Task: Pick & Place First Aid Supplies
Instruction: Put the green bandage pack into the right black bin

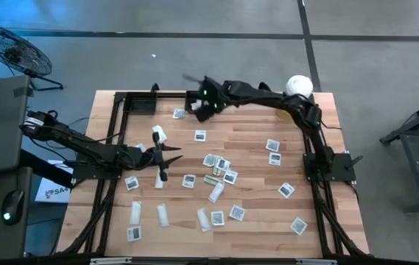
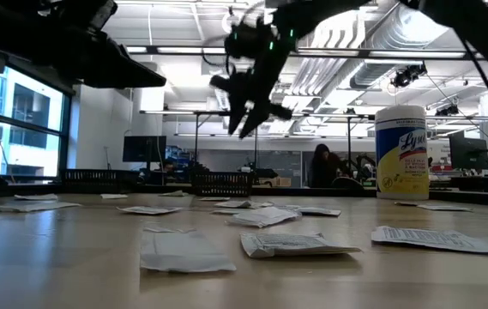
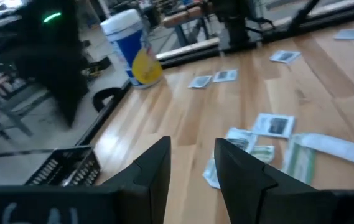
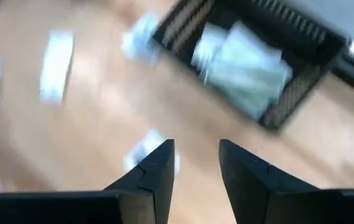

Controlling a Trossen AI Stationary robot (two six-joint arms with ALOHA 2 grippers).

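The first aid supplies are small flat packets (image 1: 216, 165), white squares with dark centres and narrow strips, lying flat and scattered over the wooden table. More packets (image 4: 242, 62) lie inside a black mesh basket (image 4: 301, 87). My left gripper (image 1: 172, 155) hovers open and empty over the table's left half, with a cluster of packets (image 3: 270, 134) ahead of it. My right gripper (image 1: 194, 105) is open and empty near the far edge, raised above the table (image 2: 248, 94), close to the basket. Through its fingers (image 4: 195, 162) I see a packet (image 4: 144, 149) on the wood below.
A large white tub with a yellow label (image 1: 300, 86) stands at the far right corner (image 2: 400, 153). A black frame (image 1: 113, 140) runs along the table's left, far and right sides. Open wood lies between the packets near the middle (image 1: 246, 147).
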